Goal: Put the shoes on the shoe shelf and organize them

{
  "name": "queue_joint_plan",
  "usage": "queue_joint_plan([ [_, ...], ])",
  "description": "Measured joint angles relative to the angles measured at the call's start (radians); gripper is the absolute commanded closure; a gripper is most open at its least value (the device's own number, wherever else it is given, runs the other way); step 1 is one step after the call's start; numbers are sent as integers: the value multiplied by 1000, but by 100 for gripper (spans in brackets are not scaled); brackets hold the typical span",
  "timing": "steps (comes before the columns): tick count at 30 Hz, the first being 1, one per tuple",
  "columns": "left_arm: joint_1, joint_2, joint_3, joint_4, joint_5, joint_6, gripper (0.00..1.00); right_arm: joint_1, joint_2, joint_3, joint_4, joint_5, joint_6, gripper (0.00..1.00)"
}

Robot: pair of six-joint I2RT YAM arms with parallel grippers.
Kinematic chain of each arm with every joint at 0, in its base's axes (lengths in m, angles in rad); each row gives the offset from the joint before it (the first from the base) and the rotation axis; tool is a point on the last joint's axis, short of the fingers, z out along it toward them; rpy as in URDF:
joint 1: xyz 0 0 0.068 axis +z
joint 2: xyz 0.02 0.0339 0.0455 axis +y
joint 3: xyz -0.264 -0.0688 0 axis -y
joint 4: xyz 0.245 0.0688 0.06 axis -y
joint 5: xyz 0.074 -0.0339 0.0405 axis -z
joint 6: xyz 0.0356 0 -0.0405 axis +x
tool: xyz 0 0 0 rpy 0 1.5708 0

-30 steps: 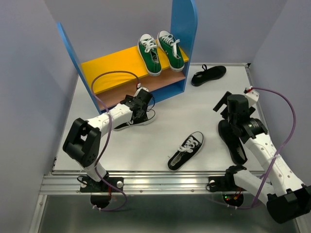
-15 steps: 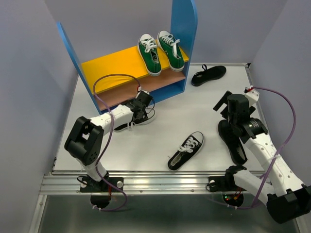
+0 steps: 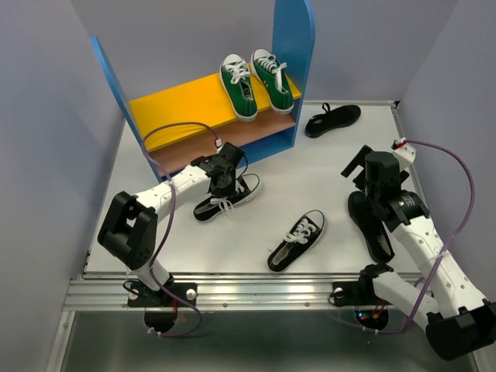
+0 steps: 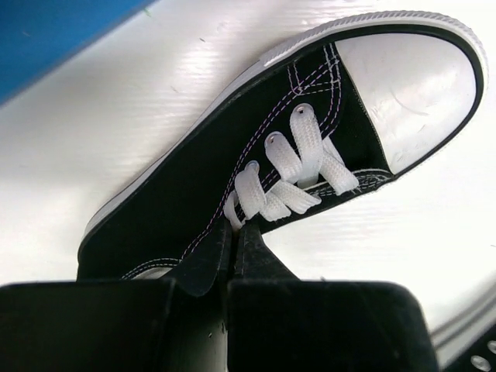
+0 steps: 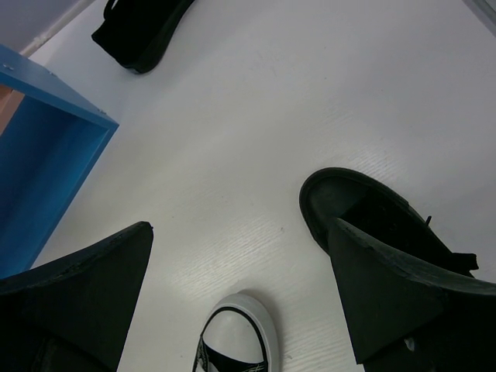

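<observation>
My left gripper (image 3: 225, 181) is shut on the tongue of a black sneaker (image 3: 226, 199) with white laces, in front of the shoe shelf (image 3: 174, 105). In the left wrist view the jaws pinch the tongue just behind the laces of this sneaker (image 4: 310, 147). Two green sneakers (image 3: 239, 87) (image 3: 273, 80) stand on the yellow upper board. A second black sneaker (image 3: 297, 241) lies near the front edge. My right gripper (image 3: 355, 166) hangs open over the table, with nothing between its fingers (image 5: 77, 287). An all-black shoe (image 3: 370, 229) lies under the right arm.
Another all-black shoe (image 3: 333, 119) lies at the back right, beside the shelf's tall blue side panel (image 3: 293, 46). The pinkish lower board (image 3: 256, 133) shows under the yellow one. Grey walls close in the table on the left, right and back.
My left gripper has gone from open to shut on the black sneaker. The sneaker has shifted a little right, toe swung toward the back right. The right arm has hardly moved.
</observation>
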Motion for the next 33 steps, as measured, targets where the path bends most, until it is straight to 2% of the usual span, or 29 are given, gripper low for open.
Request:
queue_joint_plan([
  [4,-25,0,27,-26,29,-86,100,0,-6,-13,3,0,2,0],
  [10,-88,12,56,-30,29,-132,99,0,-26,-18,2,8,2,0],
  [13,-140,49,92,-28,31,-136,59,0,-53,-24,2,16,2,0],
  [14,-155,63,103,-28,31,-133,39,0,-60,-26,0,19,2,0],
  [16,-187,92,133,-20,36,-124,25,0,-64,-26,-1,25,2,0],
  [25,-234,104,195,-33,4,-23,22,0,-71,-31,-2,27,1,0],
  [33,-234,85,168,-61,-92,134,23,0,-57,-31,-2,27,2,0],
])
